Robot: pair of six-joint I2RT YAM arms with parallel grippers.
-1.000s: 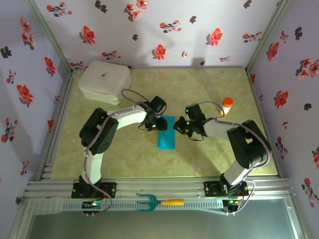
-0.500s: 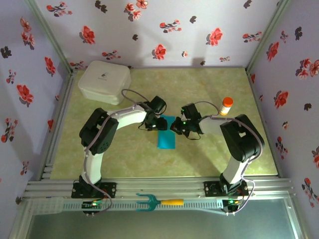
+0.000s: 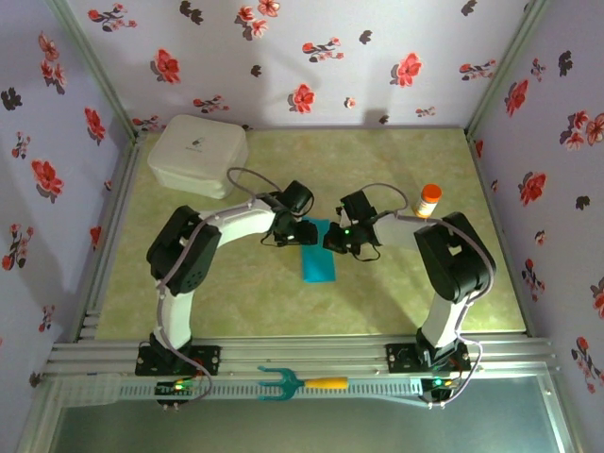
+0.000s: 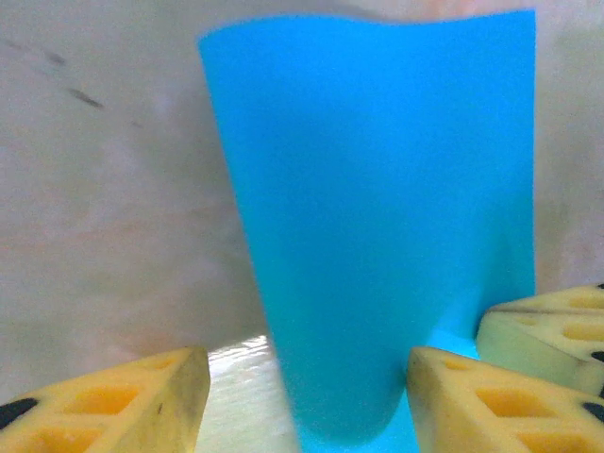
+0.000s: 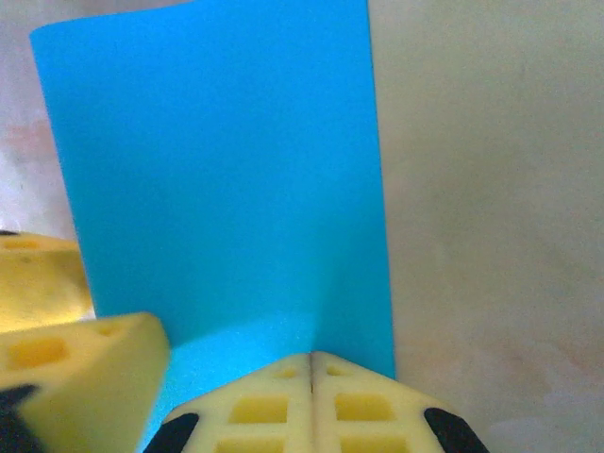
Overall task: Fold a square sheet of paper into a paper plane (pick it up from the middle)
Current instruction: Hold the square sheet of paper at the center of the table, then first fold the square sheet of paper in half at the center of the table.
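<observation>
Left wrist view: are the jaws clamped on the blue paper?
No: the left gripper has its jaws well apart, with bare table showing between one finger and the square sheet of paper.

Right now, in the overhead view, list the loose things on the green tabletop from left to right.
white box → square sheet of paper → orange-capped bottle

Floral-papered walls, aluminium rails: a lab booth.
</observation>
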